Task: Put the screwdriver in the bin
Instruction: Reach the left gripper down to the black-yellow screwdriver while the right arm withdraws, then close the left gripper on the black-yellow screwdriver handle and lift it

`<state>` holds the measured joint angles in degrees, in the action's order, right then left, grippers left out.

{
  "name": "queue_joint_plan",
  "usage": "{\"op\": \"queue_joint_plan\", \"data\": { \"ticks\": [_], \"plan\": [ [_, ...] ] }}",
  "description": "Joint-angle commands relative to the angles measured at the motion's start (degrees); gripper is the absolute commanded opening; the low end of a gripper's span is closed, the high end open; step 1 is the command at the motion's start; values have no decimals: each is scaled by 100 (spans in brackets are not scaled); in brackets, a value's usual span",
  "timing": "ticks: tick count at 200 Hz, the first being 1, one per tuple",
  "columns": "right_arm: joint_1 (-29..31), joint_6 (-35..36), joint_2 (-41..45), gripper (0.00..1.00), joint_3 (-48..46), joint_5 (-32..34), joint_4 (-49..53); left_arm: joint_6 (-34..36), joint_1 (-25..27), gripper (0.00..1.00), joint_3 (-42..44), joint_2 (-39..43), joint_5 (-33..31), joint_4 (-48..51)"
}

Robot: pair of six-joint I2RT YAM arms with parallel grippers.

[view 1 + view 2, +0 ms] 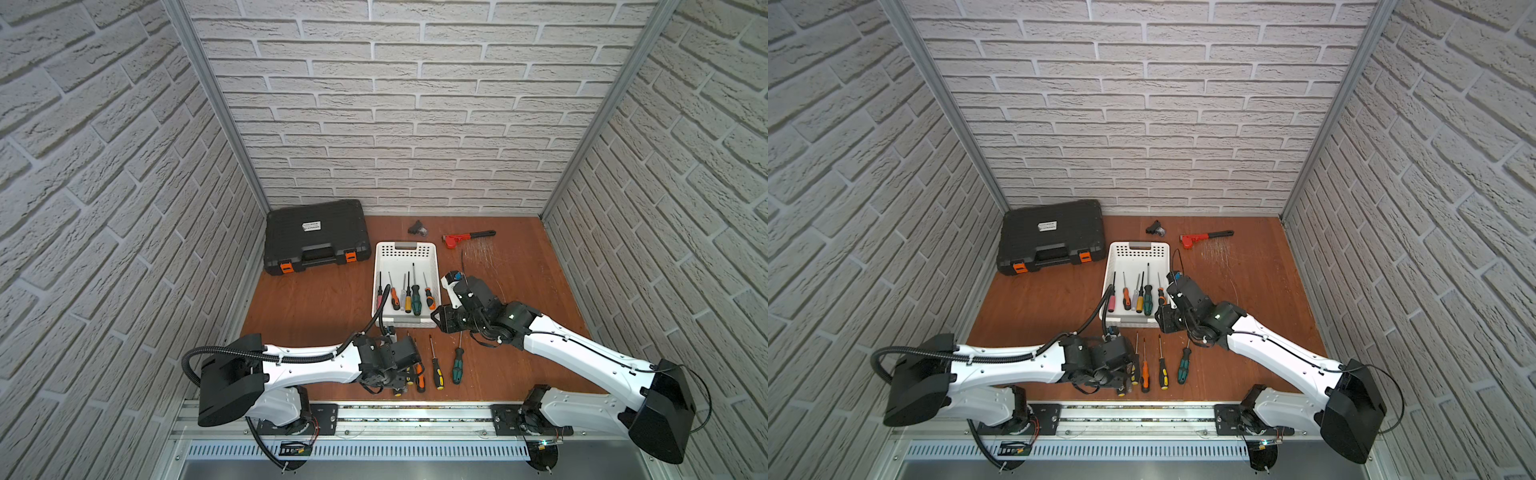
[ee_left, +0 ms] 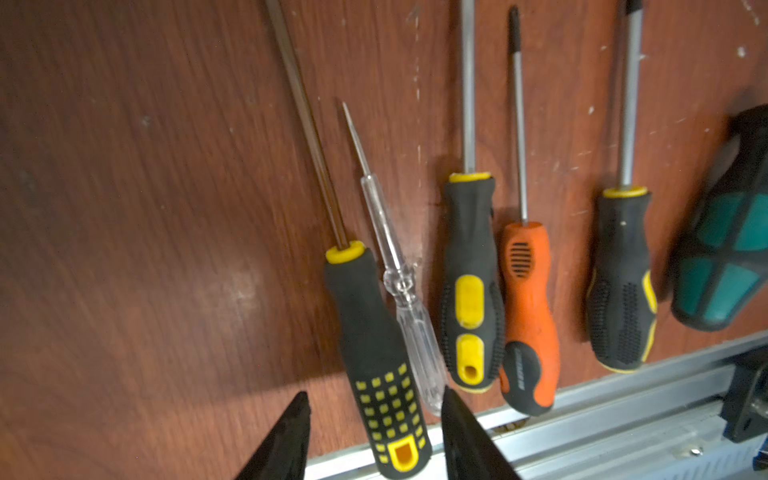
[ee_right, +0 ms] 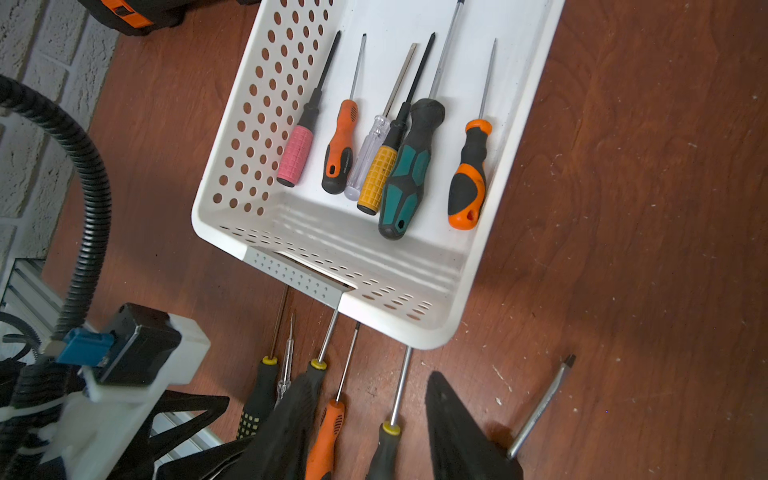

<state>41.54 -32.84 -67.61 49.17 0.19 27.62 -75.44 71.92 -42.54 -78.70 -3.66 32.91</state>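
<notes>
Left pincer (image 2: 374,395): jaws apart, straddling black-and-yellow rubber-handled screwdriver (image 2: 365,324) | Right pincer (image 3: 371,378): jaws apart, white perforated plastic bin (image 3: 432,328) just ahead

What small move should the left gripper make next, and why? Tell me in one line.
Probably close the left gripper on the screwdriver with yellow squares: its handle lies between the open jaws. Go gently, since the clear screwdriver lies against that handle near one finger and might get pinched too.
</notes>
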Motion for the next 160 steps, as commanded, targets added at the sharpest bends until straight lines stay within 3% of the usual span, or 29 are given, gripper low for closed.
{"op": "queue_joint_plan", "data": {
  "ticks": [1,103,125,149,160],
  "plan": [
    [19,-124,-15,46,-32,56,-230,-119,-102,48,162,-101,-153,-114],
    [12,-166,0,46,-83,91,-213,57,-271,37,228,-500,-171,-2],
    [12,-164,2,46,-89,87,-213,65,-284,27,319,-550,-117,-175],
    [13,-162,-2,46,-83,87,-226,21,-284,9,459,-464,-93,-234],
    [12,-159,-14,46,-88,84,-236,17,-284,7,508,-319,-100,-119]
  ]
}}
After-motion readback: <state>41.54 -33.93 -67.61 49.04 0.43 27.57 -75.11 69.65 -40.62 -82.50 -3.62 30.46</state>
